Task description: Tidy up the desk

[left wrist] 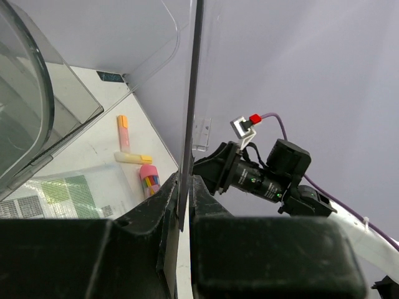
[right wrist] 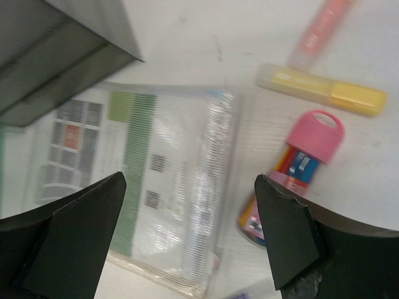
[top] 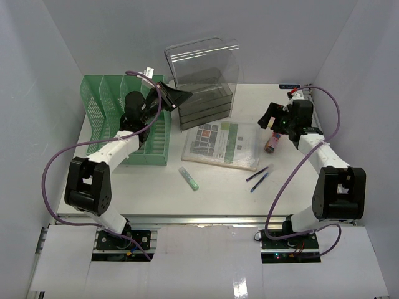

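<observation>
The white surface [top: 218, 196] of the desk spreads under everything, from the arms' bases to the back wall. At its back stands a grey drawer box [top: 206, 104], with a green mesh rack [top: 118, 115] at the left. The left fingers [top: 156, 99] pinch a clear plastic pane [left wrist: 187, 93] — edge-on in the wrist view. The right fingers [top: 274, 119] gape wide above a pink-capped tube [right wrist: 299, 168] of coloured sticks beside a mesh pouch holding printed sheets.

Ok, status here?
Left gripper shut on clear plastic panel. Right gripper open above pink-capped tube. White flat desk cluttered: blue pens, mesh pouch loose.
</observation>
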`<action>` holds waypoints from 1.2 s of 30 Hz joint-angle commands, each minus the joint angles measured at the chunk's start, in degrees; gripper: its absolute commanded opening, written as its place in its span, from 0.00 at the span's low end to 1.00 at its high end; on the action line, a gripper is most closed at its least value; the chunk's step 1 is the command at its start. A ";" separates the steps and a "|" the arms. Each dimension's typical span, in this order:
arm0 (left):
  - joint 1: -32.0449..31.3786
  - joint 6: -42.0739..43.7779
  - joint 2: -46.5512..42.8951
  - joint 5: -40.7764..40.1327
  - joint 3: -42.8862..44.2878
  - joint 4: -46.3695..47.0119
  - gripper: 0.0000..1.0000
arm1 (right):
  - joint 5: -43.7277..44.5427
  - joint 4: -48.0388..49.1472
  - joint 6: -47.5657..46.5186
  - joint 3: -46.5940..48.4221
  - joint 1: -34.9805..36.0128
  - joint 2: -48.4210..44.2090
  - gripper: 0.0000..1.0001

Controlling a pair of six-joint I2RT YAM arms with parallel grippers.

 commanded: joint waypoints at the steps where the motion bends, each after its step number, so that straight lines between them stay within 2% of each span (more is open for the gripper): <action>1: 1.34 -1.76 -3.74 -0.16 1.80 3.22 0.17 | 14.87 -9.84 -2.54 2.65 -1.39 3.58 0.92; 14: 2.30 -2.38 -5.55 1.32 0.40 3.15 0.17 | 16.40 -12.01 5.75 7.64 -1.40 13.94 0.98; 19: 2.70 -3.40 -5.86 1.77 -0.32 3.82 0.17 | 14.20 -12.59 8.18 9.38 -2.30 17.27 0.83; 29: 2.83 -4.17 -6.11 2.20 -0.69 4.33 0.17 | 12.68 -11.80 9.46 8.11 -4.43 17.88 0.70; 34: 2.84 -4.56 -6.42 2.20 -1.18 4.55 0.17 | 9.61 -10.88 10.33 7.12 -5.75 18.35 0.61; 36: 2.83 -4.66 -6.62 2.29 -1.26 4.54 0.17 | 8.37 -10.56 10.36 7.07 -6.17 18.69 0.54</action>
